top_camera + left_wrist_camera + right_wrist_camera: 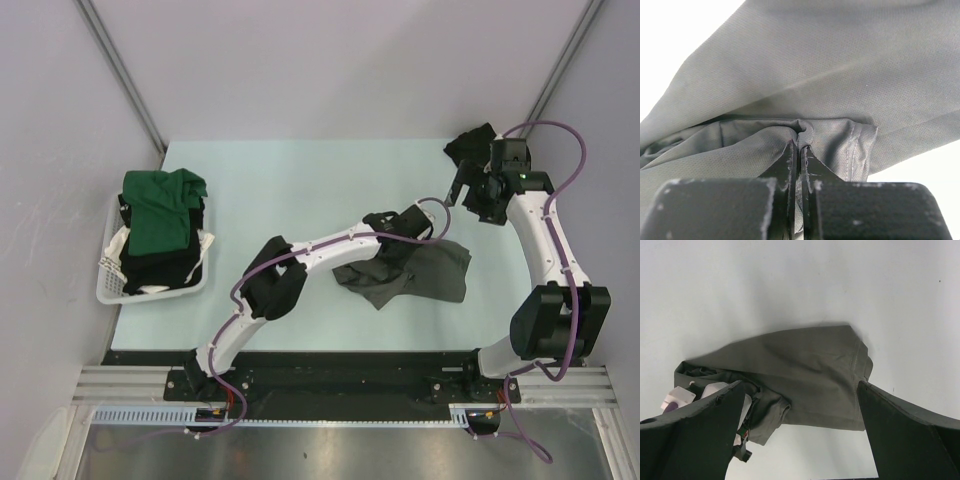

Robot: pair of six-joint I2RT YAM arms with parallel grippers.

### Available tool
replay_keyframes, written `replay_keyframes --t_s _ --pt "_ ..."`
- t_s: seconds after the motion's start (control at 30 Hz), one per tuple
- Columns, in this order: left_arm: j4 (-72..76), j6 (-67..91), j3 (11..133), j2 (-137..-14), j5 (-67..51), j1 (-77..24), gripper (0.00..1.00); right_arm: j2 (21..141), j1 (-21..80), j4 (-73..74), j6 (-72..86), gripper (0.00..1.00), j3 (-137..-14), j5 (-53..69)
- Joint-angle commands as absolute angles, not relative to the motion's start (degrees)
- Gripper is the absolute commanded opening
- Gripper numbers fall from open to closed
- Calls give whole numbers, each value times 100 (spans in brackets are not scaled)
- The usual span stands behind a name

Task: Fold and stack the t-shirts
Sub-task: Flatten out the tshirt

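Note:
A dark charcoal grey t-shirt (428, 272) lies crumpled on the table right of centre. My left gripper (393, 240) is shut on a fold of it near a stitched hem (860, 150); the cloth (840, 75) fills the left wrist view. My right gripper (463, 190) is open and empty, hovering above and behind the shirt, which shows below between its spread fingers (805, 370). A dark green t-shirt (160, 210) lies on top of black cloth (155, 268) in the basket at the left.
The white slatted basket (108, 290) stands at the table's left edge. A black cloth bundle (470, 145) lies at the back right corner, just behind my right gripper. The left arm's white link (677, 396) shows beside the shirt.

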State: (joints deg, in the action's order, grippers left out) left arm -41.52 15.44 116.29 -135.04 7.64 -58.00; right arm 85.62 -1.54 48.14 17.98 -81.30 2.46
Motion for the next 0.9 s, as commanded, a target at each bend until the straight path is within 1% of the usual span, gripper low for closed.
replay_keyframes --t_s 0.0,0.13,0.23,0.4,0.57,0.67,0.77,0.87 --pt "-4368 1442 11988 -13035 1194 -5783 0 8596 -62 4702 1828 100 -8147 299" --pt "-4438 1240 12164 -12631 1687 -5652 0 8648 -18 4650 1828 100 -8139 308" --pt "-4622 1178 12444 -12429 1967 -5283 0 8648 -18 4623 1819 100 -8147 325" --pt "-5045 950 12885 -12007 2706 -4264 0 8675 158 4588 1837 100 -8139 378" --pt "-5045 782 12631 -11138 3278 -3062 0 8684 211 4562 1846 100 -8139 369" --pt "-4949 677 12349 -10707 3410 -2577 0 8701 246 4562 1837 100 -8147 343" --pt "-4913 615 12086 -10539 3419 -2313 0 8736 264 4544 1837 100 -8139 343" --pt "-4974 598 11918 -10503 3340 -2276 0 8745 290 4526 1846 100 -8147 378"
